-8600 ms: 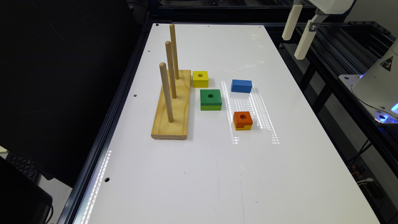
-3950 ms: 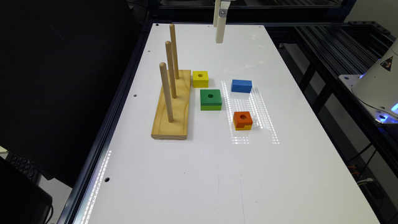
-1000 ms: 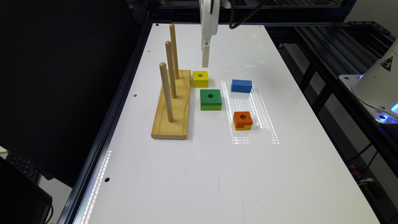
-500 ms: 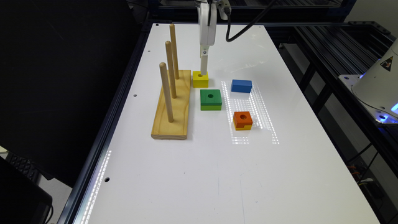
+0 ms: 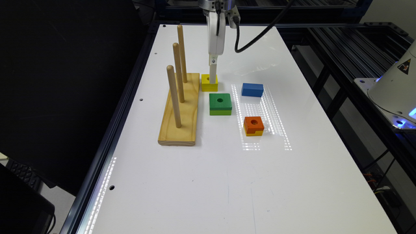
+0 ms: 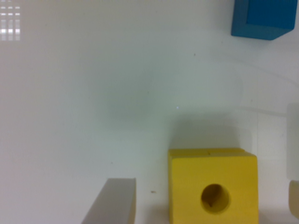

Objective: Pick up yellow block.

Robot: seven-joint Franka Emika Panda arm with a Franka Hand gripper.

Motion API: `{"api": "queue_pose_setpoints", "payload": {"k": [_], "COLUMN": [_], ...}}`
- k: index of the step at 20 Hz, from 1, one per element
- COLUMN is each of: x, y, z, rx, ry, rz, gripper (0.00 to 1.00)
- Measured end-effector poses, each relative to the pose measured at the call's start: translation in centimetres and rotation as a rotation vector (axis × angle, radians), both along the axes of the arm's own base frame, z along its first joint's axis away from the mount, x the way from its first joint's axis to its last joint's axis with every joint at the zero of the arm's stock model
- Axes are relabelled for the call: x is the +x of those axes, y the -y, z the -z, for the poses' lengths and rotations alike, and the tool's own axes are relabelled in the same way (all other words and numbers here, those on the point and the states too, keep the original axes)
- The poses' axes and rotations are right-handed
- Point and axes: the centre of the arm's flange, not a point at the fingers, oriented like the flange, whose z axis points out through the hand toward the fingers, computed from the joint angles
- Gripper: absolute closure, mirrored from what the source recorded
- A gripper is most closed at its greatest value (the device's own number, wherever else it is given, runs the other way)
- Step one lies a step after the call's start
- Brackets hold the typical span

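The yellow block (image 5: 207, 85) is a small square block with a round hole in its top, lying on the white table (image 5: 227, 182) beside the wooden peg base. My gripper (image 5: 213, 77) has come down from above and reaches the block's level. In the wrist view the yellow block (image 6: 212, 184) lies between my two fingers, one grey finger (image 6: 114, 203) on one side and the edge of the other (image 6: 294, 198) on the opposite side. Gaps show on both sides, so the gripper (image 6: 203, 205) is open around the block.
A wooden base (image 5: 180, 110) with three upright pegs stands just to the exterior view's left of the yellow block. A green block (image 5: 220, 103), a blue block (image 5: 252, 89) and an orange-topped block (image 5: 253, 125) lie close by. A black cable (image 5: 260, 32) hangs from the wrist.
The gripper has lowered only slightly over the last second, already down at the yellow block's level. The blocks have not moved.
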Motion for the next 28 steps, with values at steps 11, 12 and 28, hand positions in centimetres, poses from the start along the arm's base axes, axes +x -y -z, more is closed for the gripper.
{"api": "queue_pose_setpoints", "payload": {"k": [11,12,28], "x": [1.0,1.1,1.3], "y": [0.0,0.0,0.0], "z": [0.2,0.3,2.5], "rx": [0.001,0.001,0.006], "ry": [0.009,0.009,0.005], "rz": [-0.002,-0.002,-0.001], "gripper": [0.00,0.00,0.00]}}
